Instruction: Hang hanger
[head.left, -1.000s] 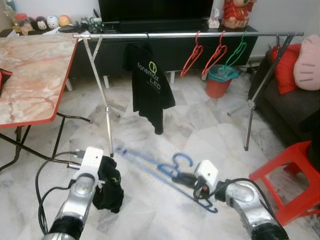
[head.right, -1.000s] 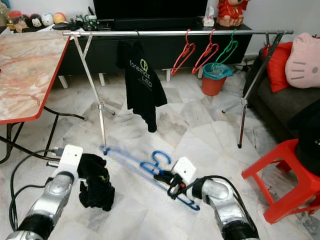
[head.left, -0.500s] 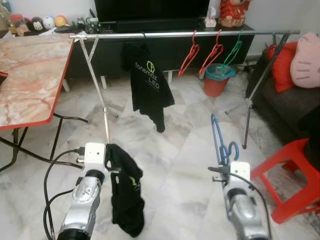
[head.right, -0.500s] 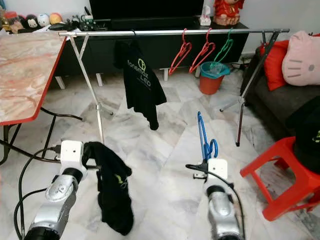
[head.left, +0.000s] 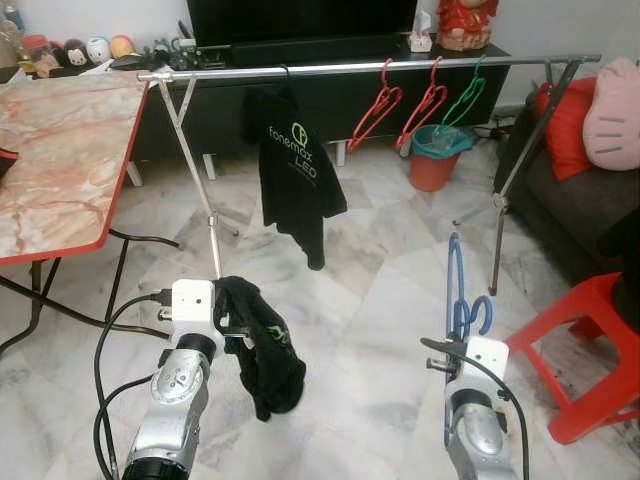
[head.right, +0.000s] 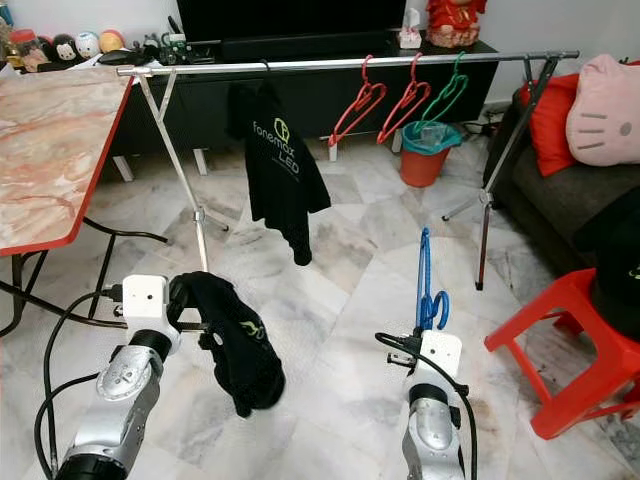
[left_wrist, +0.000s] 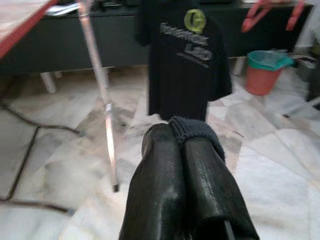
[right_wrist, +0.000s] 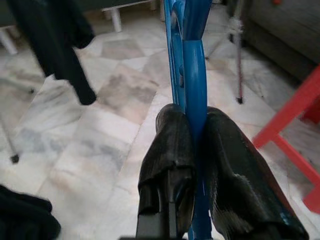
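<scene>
Two items gripped, rail (head.left: 330, 69) not yet reached.
Blue hanger (right_wrist: 192, 65) pinched upright between right gripper (right_wrist: 192, 135) jaws for hooking; black garment (head.left: 262, 340) clamped in left gripper (left_wrist: 181, 142) jaws.

Both my arms up over the marble floor, cloth at my left, hanger at my right.

My left gripper (head.right: 185, 318) has a black garment (head.right: 235, 345) draped from it, hanging limp. My right gripper (head.right: 420, 338) holds a blue hanger (head.right: 427, 285) upright, edge-on. Beyond stands the rail (head.right: 340, 63), carrying a black T-shirt (head.right: 277, 165) near its left end, two red hangers (head.right: 385, 100) and a green hanger (head.right: 443, 98) towards its right end.
</scene>
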